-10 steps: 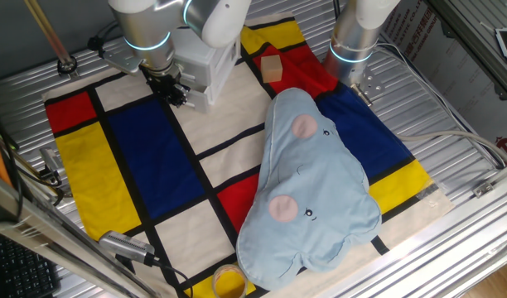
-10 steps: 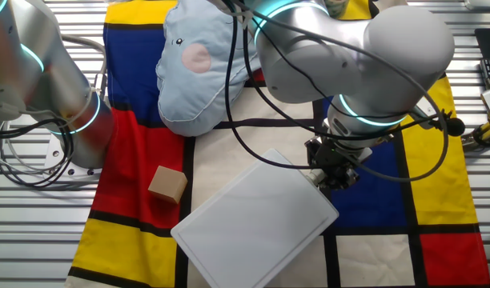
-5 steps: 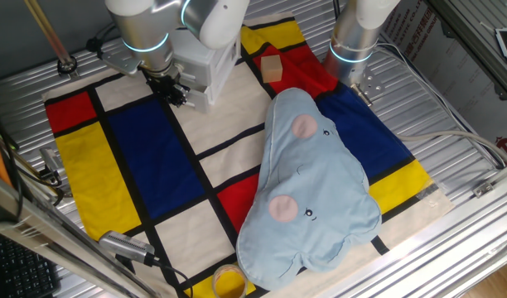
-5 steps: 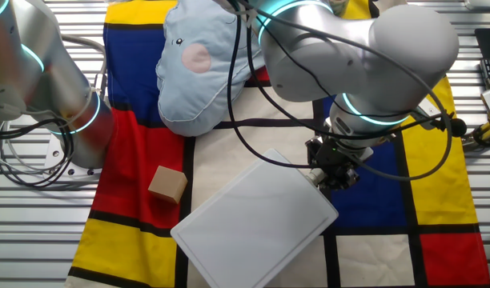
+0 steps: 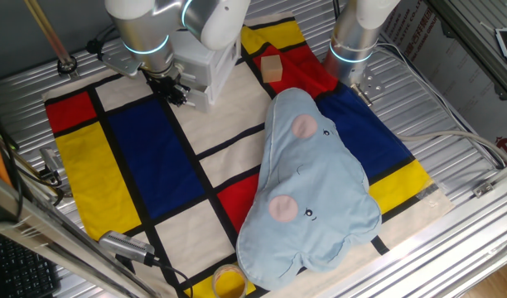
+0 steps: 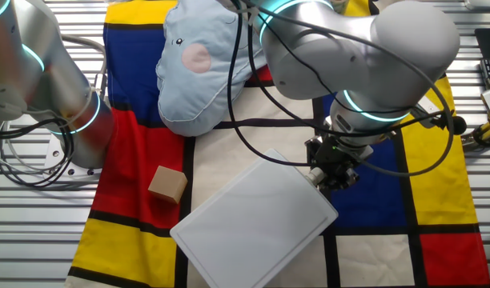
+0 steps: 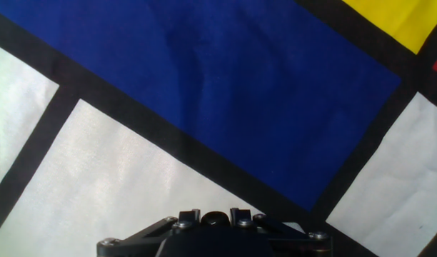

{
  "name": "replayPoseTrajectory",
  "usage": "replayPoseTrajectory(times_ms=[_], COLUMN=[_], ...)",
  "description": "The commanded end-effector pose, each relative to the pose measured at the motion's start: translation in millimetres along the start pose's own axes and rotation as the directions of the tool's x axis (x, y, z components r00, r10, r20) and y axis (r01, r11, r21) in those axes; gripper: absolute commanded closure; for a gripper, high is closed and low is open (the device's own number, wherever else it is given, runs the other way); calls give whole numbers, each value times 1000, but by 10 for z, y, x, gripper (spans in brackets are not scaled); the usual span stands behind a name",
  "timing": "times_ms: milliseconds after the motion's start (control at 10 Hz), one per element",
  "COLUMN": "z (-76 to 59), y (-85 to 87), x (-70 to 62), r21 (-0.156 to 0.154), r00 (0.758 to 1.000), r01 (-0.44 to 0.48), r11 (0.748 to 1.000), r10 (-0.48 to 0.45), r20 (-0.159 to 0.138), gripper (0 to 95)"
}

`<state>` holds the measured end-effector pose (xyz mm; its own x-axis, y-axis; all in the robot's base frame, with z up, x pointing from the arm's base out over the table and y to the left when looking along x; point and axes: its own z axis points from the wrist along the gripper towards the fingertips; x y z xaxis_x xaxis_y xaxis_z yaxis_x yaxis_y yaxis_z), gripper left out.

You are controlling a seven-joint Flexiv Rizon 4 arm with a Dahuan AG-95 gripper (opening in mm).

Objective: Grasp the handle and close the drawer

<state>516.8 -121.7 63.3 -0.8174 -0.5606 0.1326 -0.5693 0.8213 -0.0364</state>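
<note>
Gripper: my gripper (image 5: 176, 89) sits low at the front face of the cabinet (image 5: 205, 62); in the other fixed view the gripper (image 6: 333, 172) is at the cabinet's (image 6: 257, 222) right corner. No view tells me if the fingers are spread or closed, or if they hold anything.
Drawer: a drawer front juts out low on the cabinet, by my gripper; no handle can be made out. One fixed view shows only part of the cabinet's front and side, half hidden by my arm (image 5: 166, 21). The other fixed view shows only its flat white top.
Hand view: only the black gripper body (image 7: 215, 230) at the bottom edge, over the cloth (image 7: 225, 93): a blue field, black bands, white panels. No fingertips, no cabinet.
Cloth: a colour-block cloth (image 5: 146, 165) covers the table (image 5: 452, 108).
Cushion: a pale blue cushion (image 5: 311, 186) with pink cheeks lies on the cloth, well apart from the cabinet; the other fixed view shows just its near end (image 6: 198, 64).
Cube: a tan cube (image 5: 272, 67) sits on a red field just beside the cabinet; the other fixed view puts the cube (image 6: 167, 184) left of the cabinet, not touching.
Second arm: its base (image 5: 353, 41) stands at the cloth's edge, near the cube.
</note>
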Motion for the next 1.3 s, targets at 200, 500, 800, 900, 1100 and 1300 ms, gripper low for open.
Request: replayPoseTrajectory(times_ms=[200,500,800,900,1100,1300], z=[6,16,21,22,23,26], y=[3,9,9,9,8,11], x=[18,29,30,31,31,35], r21=[-2,0,4,2,4,5], r00=[1000,1000,999,999,999,999], r01=[-4,-6,-6,-6,-6,-6], r11=[1000,1000,1000,1000,1000,1000], r10=[4,6,6,6,6,6], r20=[-8,-21,-34,-35,-42,-44], gripper=[950,950,950,950,950,950])
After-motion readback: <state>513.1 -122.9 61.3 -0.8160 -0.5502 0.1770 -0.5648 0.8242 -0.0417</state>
